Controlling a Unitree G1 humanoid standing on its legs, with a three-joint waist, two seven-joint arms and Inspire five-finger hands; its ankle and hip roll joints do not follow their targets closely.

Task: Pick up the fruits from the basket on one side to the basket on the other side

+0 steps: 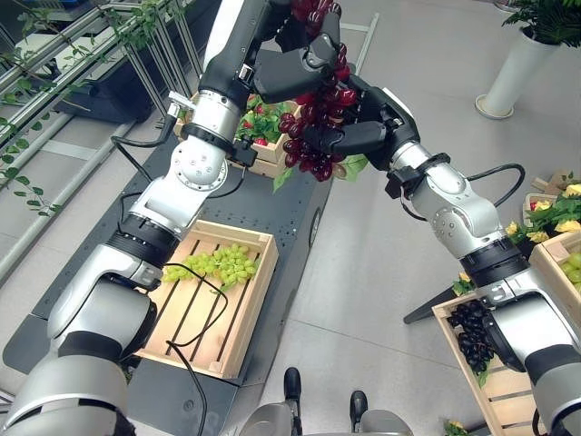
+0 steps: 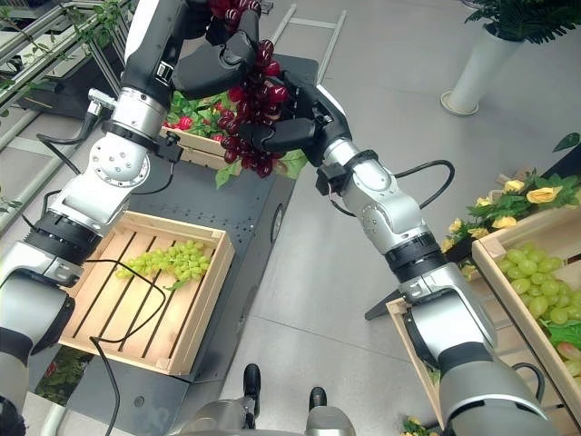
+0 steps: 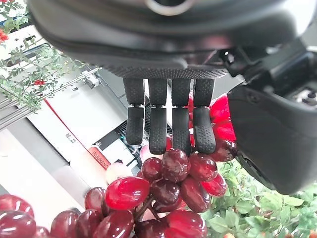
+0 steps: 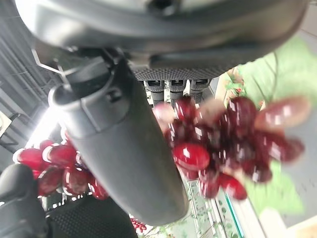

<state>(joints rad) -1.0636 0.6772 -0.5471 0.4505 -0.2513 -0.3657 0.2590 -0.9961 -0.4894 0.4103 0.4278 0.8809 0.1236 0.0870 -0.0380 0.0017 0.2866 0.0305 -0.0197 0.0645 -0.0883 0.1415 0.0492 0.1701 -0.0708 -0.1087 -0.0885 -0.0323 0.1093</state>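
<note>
A long bunch of red grapes (image 1: 313,150) hangs in the air above the far end of the dark cart. My left hand (image 1: 300,68) clasps its upper part, fingers (image 3: 158,129) curled onto the berries, and a few grapes stick out above the hand. From the right, my right hand (image 1: 368,136) is open around the lower part, its thumb (image 4: 124,139) lying across the bunch (image 4: 218,148). Below on the left stands a wooden crate (image 1: 259,300) holding green grapes (image 1: 218,263). On the right, a floor crate (image 1: 454,313) holds dark grapes (image 1: 472,331).
A crate of red fruit and leaves (image 1: 259,123) sits behind the hands on the cart (image 1: 300,218). Another crate with green grapes (image 2: 536,272) and yellow flowers (image 2: 540,195) stands at the far right. A white planter (image 1: 513,73) is at the back right.
</note>
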